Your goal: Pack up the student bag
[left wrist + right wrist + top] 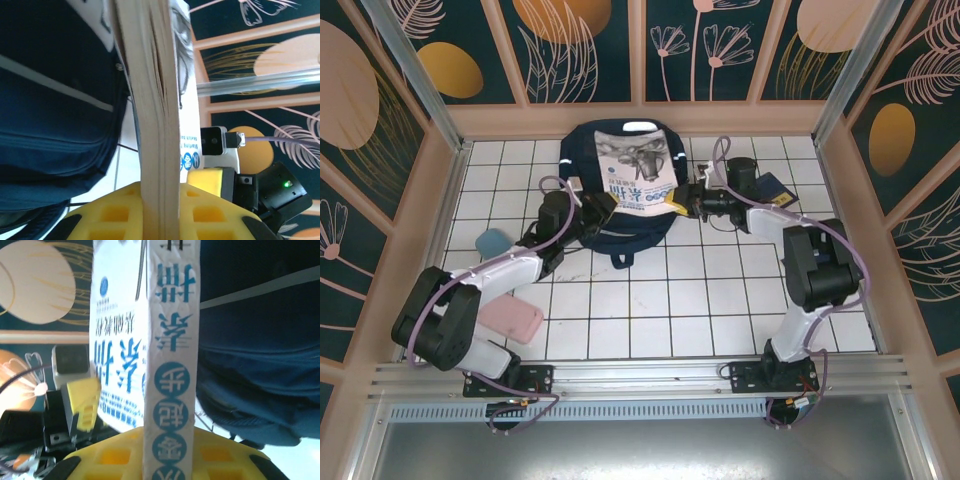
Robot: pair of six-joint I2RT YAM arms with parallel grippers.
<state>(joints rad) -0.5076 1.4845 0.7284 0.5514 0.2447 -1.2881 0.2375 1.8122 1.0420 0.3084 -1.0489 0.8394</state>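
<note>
Holding the white-covered book (638, 170) flat over the student bag (632, 232), both arms are in on this one! Left gripper (602, 201) is clamped on the page edge from the bag's left side, and its wrist camera has the fanned paper block running straight up between the yellow pads (112, 212). Right gripper (678, 204) is clenched on the spine from the bag's right side, with the blue characters rising between its own yellow pads (220, 460).

Why two arms? My read is that a floppy paperback pinched at one edge would droop. So each arm takes an edge, and the book sits level and square above the bag, ready to be lined up with the opening. Whether the book rests on the fabric or hangs just clear of it, I cannot tell. The same goes for whether the bag's mouth is unzipped, because the book covers it.

The bag itself lies flat on the white tiles, directly under the book and flanked by the two grippers. It's navy fabric with a thin white stripe cutting diagonally across, a dark loop poking out at its near edge and soft folds along the seams. It looks limp and mostly unfilled, I'd judge.

Also on the tiles are a light-blue object (492, 242) left of the bag, a pink case (512, 320) further out to the bag's near-left, and a small dark-blue book (775, 187) to the bag's right.
</note>
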